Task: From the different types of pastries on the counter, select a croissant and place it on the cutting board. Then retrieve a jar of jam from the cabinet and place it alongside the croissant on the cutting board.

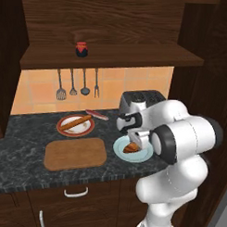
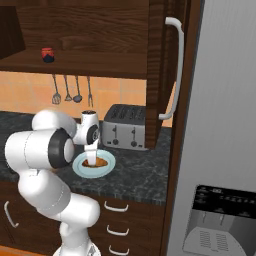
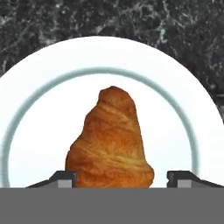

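The croissant lies on a round light blue plate on the counter. My gripper reaches down onto it with one finger on each side of the pastry. The left fingertip is at the croissant's edge, and a small gap shows on the right. The cutting board lies bare to the left of the plate. The jar of jam stands on the cabinet shelf.
A long tan baguette rests on a red-rimmed plate behind the board, with a small pinkish item beside it. A toaster stands just behind the blue plate. Utensils hang on the wall. A fridge stands at the right.
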Controlling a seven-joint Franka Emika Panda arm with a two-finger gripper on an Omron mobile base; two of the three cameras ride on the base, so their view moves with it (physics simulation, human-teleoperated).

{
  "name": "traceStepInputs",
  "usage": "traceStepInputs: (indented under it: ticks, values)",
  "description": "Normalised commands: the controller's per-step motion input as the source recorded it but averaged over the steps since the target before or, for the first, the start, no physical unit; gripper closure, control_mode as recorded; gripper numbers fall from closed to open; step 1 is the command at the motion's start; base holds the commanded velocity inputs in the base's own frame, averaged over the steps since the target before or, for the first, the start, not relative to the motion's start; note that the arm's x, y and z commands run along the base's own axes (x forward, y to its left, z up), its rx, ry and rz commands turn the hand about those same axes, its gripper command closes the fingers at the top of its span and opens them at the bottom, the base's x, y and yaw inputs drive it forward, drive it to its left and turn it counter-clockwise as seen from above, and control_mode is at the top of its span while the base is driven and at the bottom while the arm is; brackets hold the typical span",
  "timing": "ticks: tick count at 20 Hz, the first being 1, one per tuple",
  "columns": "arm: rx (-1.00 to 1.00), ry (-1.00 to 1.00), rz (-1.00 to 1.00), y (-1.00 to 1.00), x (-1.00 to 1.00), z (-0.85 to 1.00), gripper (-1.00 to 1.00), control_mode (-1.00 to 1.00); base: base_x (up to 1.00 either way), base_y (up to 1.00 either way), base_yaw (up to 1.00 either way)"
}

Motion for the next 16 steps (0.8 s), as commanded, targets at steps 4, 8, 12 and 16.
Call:
traceStepInputs:
  ticks: [4, 8, 12, 16]
  values:
    - [-0.01, 0.00, -0.01, 0.00, -0.03, -0.78, -1.00, -1.00, 0.00, 0.00, 0.00]
    - [-0.11, 0.02, 0.00, 0.00, -0.30, -0.96, -1.00, -1.00, 0.00, 0.00, 0.00]
    - [-0.20, 0.00, 0.00, 0.04, -0.71, -1.00, -1.00, -1.00, 0.00, 0.00, 0.00]
    - [-0.16, -0.15, -0.02, 0.01, -0.78, -0.91, -1.00, -1.00, 0.00, 0.00, 0.00]
